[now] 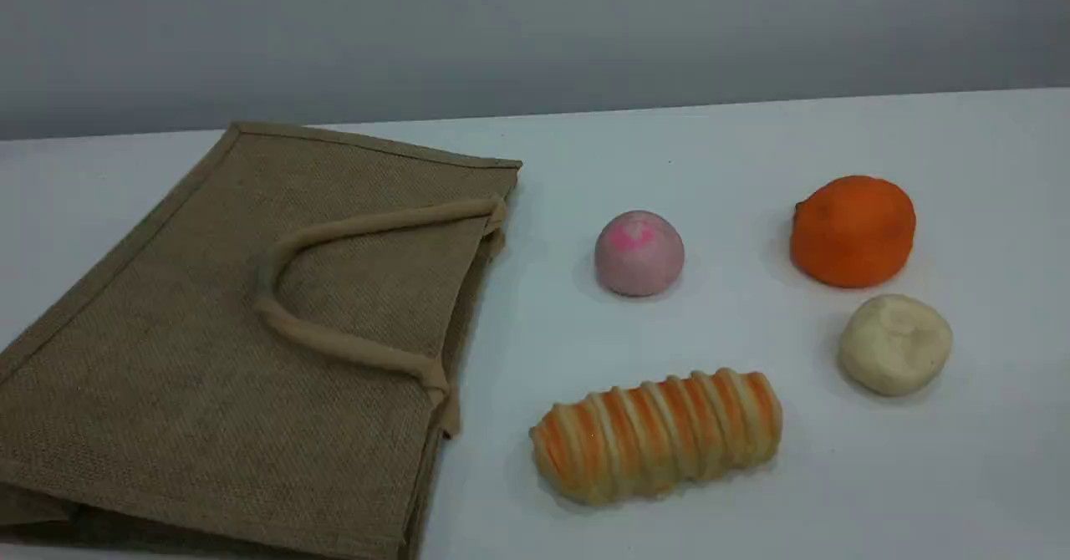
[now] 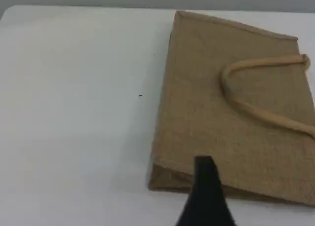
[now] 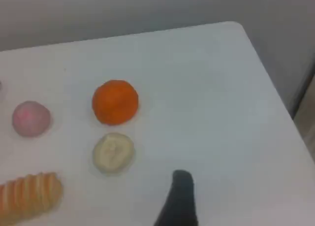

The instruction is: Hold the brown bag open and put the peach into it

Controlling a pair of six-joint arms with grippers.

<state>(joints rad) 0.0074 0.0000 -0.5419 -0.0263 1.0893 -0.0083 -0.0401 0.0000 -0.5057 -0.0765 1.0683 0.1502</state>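
The brown bag (image 1: 251, 334) lies flat and closed on the left of the white table, its beige handle (image 1: 334, 343) folded across the top face. The peach (image 1: 639, 252), a dull pink ball with a brighter blotch, sits just right of the bag's mouth edge. No arm shows in the scene view. In the left wrist view the brown bag (image 2: 236, 103) lies below and ahead of my left gripper's dark fingertip (image 2: 204, 169), which hangs high above the bag's near edge. The right wrist view shows the peach (image 3: 31, 118) far left of my right fingertip (image 3: 182, 184). Neither gripper holds anything.
An orange ball (image 1: 853, 230), a cream-white lumpy ball (image 1: 894, 344) and a striped orange bread roll (image 1: 656, 435) lie right of and in front of the peach. The table's right edge (image 3: 268, 78) and far corner show in the right wrist view.
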